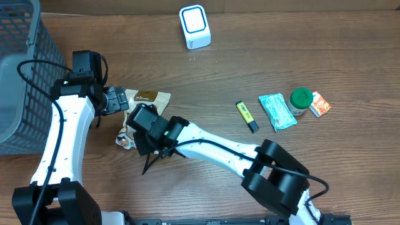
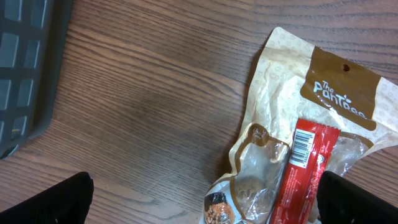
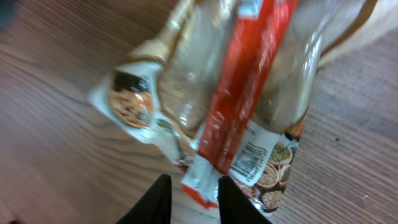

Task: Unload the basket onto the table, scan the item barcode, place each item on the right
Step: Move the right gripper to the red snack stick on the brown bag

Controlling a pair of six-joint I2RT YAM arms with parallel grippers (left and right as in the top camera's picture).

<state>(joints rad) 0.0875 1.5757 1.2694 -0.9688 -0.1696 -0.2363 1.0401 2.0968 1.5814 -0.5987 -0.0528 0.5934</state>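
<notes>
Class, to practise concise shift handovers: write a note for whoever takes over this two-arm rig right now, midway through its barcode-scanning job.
Left gripper: open, empty, hovering over the beige plastic snack pouch.
Right gripper: jaws narrow, astride the white end of the red foil packet lying across that pouch; firm grip not confirmed.
White box-shaped scanner: at the far edge of the wooden table, away from both arms.
Done: packet reached.
Left: secure it, lift, show its barcode to the scanner.

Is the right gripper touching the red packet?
Cannot tell. In the right wrist view the red packet ends between the fingers, but blur hides contact.
</notes>
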